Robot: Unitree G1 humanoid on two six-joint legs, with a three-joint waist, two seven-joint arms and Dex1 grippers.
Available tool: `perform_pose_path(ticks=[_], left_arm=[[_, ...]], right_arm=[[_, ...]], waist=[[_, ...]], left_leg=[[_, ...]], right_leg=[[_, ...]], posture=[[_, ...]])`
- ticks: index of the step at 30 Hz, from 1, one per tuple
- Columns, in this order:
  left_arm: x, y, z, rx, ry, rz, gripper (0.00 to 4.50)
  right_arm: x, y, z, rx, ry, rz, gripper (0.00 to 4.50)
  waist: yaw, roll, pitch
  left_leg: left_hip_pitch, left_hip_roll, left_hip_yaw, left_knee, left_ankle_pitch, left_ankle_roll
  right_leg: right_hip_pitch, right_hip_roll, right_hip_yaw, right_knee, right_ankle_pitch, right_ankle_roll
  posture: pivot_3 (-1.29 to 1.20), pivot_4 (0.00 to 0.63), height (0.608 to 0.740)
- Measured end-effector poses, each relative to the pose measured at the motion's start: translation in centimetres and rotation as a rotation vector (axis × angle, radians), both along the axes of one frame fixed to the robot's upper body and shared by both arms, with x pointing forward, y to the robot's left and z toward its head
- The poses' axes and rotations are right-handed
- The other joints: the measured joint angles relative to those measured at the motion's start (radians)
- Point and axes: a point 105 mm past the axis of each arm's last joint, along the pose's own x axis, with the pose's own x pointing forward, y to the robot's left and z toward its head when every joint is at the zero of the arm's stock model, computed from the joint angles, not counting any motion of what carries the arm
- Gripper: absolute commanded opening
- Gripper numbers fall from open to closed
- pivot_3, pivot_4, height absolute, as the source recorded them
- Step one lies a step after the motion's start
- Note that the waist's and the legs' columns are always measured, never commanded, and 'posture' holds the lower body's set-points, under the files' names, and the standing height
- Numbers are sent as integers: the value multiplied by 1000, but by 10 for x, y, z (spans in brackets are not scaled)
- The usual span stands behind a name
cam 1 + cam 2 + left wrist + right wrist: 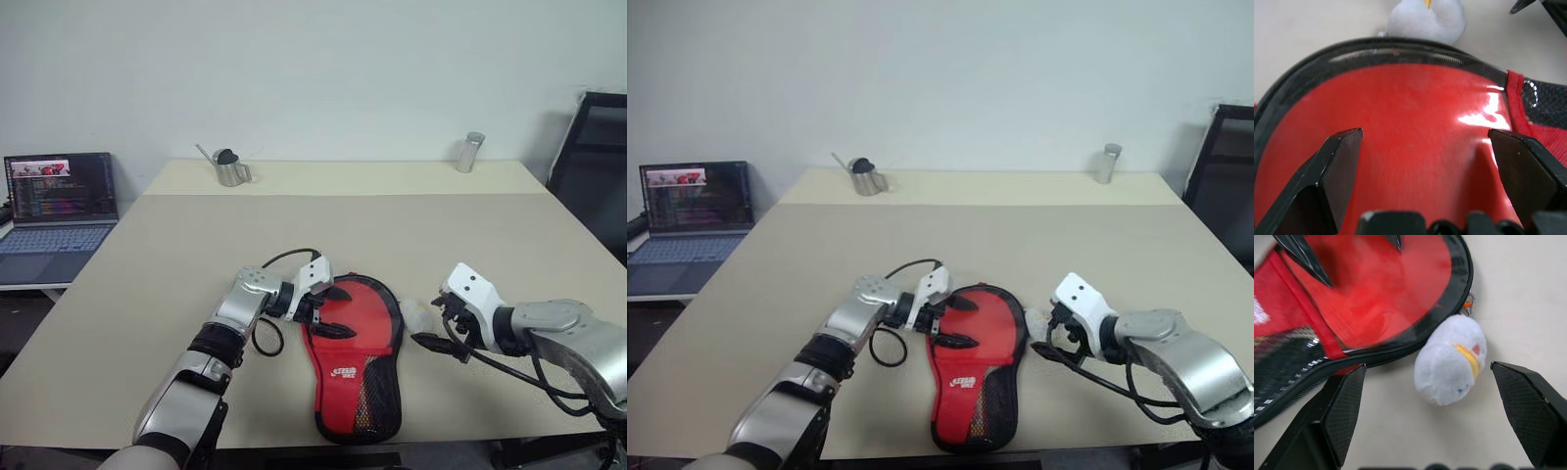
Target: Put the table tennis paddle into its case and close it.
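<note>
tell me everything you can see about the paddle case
The case is a paddle-shaped soft pouch lying flat near the table's front edge, red side up, with black zip trim, a white logo and black mesh pocket toward its narrow end. A small white plush charm hangs at its rim. The left gripper hovers open over its round end.

case [355,364]: on the table [196,255], near the front edge, about midway along it
plush toy [416,314]: on the table, touching the case's right side
left gripper [331,311]: over the case's left part
right gripper [431,327]: just right of the plush toy
can [231,168]: back edge, left
cylinder [470,152]: back edge, right
laptop [59,206]: left of the table
</note>
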Motion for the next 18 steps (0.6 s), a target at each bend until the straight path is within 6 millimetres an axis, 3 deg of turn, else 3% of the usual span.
perform_pose_path(ticks=[15, 18], left_arm=[[1, -2, -1, 29, -33, -16, 4463], [1, -2, -2, 29, -33, -17, 4500]], right_arm=[[32, 8, -28, -148, -119, 19, 4500], [36, 8, -30, -151, -137, 4, 3855]], waist=[[0, 0, 0], [0, 0, 0]], left_leg=[[0, 0, 0, 0, 0, 0], [0, 0, 0, 1, 0, 0]], right_leg=[[0, 0, 0, 1, 0, 0], [0, 0, 0, 1, 0, 0]], posture=[[0, 150, 740], [0, 150, 740]])
